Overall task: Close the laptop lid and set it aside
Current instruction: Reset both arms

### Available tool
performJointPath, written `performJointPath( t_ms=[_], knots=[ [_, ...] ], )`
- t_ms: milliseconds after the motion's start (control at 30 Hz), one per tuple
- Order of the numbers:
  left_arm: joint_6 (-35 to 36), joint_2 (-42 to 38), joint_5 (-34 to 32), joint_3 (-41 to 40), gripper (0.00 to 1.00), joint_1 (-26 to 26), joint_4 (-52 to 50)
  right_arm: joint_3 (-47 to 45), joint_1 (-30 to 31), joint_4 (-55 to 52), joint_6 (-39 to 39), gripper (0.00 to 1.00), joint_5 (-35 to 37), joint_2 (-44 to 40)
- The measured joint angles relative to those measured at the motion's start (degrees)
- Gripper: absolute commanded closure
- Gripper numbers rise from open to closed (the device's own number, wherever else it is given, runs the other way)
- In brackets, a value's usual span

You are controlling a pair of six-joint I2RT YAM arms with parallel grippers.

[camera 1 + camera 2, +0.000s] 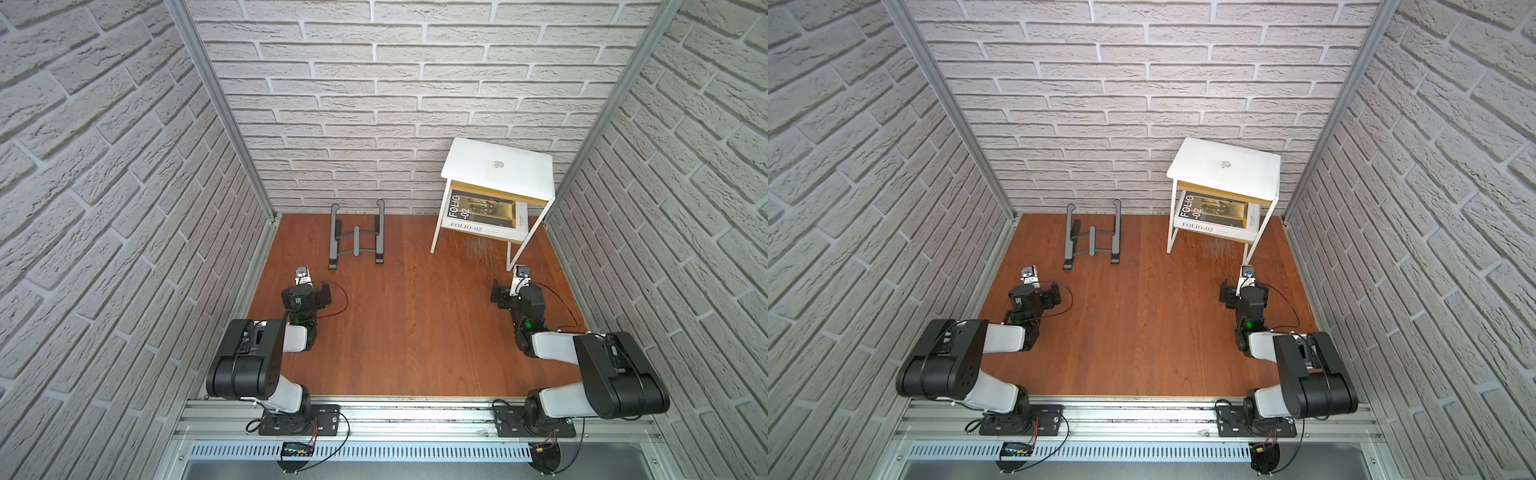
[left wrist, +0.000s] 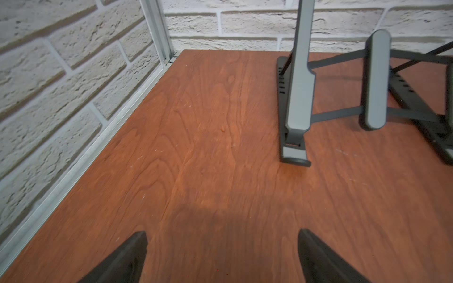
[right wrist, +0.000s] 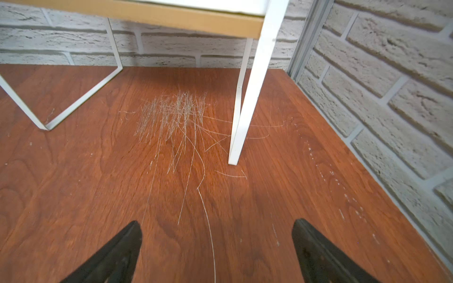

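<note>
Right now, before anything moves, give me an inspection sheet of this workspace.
Surface: wooden tabletop; scratch marks in front of the side table.
Job's things: laptop lies flat on top of the white side table; lid shut, logo up.
Clutter: FOLIO-02 book on the side table's lower shelf; grey stand empty, near the back wall.
Tools: left tool open, holding nothing; right tool open, holding nothing.
Cables: a black cable loops off each wrist; wires at the front rail.
Surroundings: brick-pattern walls on three sides; metal frame posts.
</note>
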Motion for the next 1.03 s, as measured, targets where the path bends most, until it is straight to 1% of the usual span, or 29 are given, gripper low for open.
performJointPath(
  t_ms=[33, 100, 200, 300, 533, 1033],
  knots=[
    [0.1, 0.2, 0.4, 0.5, 0.02, 0.0, 0.2, 0.1, 0.0, 0.7, 0.0, 0.01, 0.0, 1.8],
    [0.1, 0.8, 1.0, 1.2, 0.02, 0.1, 0.5, 0.9, -0.1, -1.2, 0.0, 0.02, -0.4, 3.7],
    [-0.2, 1.4, 2.9, 1.4, 0.02, 1.4, 0.3, 4.3, -1.6, -4.4, 0.7, 0.01, -3.1, 4.2],
    [-0.5, 1.6, 4.3, 1.9, 0.01, 2.8, -0.4, 6.7, -3.2, -4.6, 1.2, 0.01, -4.8, 4.1],
    [-0.6, 1.6, 5.5, 2.1, 0.01, 3.3, -0.7, 6.8, -3.7, -6.1, 1.8, 0.01, -6.2, 4.1],
    [-0.7, 1.6, 5.9, 2.1, 0.02, 3.3, -0.9, 6.8, -3.7, -6.4, 1.9, 0.01, -6.5, 4.1]
  ],
)
